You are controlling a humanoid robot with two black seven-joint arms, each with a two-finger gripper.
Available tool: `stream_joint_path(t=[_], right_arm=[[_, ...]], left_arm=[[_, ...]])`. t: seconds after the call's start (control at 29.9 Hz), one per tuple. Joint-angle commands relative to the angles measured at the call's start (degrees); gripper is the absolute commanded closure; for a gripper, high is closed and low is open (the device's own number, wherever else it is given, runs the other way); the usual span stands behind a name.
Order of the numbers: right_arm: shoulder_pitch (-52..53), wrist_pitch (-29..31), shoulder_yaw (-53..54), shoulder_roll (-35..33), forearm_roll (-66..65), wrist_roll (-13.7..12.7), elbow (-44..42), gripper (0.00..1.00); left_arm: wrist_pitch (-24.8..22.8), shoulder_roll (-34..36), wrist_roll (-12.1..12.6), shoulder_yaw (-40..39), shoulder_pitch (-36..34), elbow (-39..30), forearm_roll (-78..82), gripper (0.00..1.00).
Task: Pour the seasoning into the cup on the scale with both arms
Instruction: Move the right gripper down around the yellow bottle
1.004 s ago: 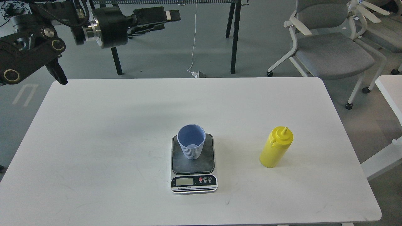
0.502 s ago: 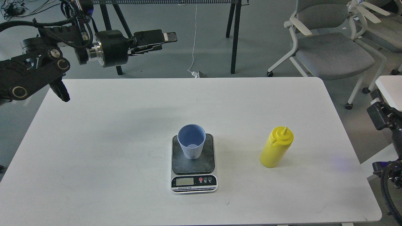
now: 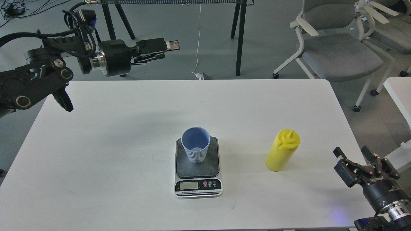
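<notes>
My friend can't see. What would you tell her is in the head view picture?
A blue cup stands on a scale on a white table, with a yellow bottle upright to its right. The right gripper is open near the bottle; the left gripper hangs far back.

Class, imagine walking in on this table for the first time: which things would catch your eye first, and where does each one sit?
The bright yellow seasoning bottle stands upright on the right part of the white table. Near the middle, a light-blue cup stands on the scale. The left tool hangs beyond the table's far left corner, while the right tool shows open at the near right edge, apart from the bottle.
</notes>
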Motion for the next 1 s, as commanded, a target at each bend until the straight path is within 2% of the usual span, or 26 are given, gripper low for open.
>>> stream_joint_path(t=[0.0,0.2,0.5,0.97], right_arm=[[0.44,0.0,-1.52,3.36,-4.47,0.03,-0.78,0.0],[3.95,0.0,-5.56,8.9,-9.58,0.11,-5.17,0.0],[8.08,0.0,-6.97,11.36,-10.72,0.2,-10.36,0.0],[10.9,0.0,-10.93,15.76,-13.79,0.55,-13.96,0.0]], left_arm=[[-0.01,0.0,0.0,-0.04,0.03,0.0,0.0,0.03],[-0.01,-0.09,0.0,-0.12,0.12,0.0,0.0,0.03],[0.08,0.18,0.0,-0.39,1.69,0.0,-0.09,0.03],[-0.01,0.35,0.0,-1.44,3.02,-0.26,0.0,0.03]])
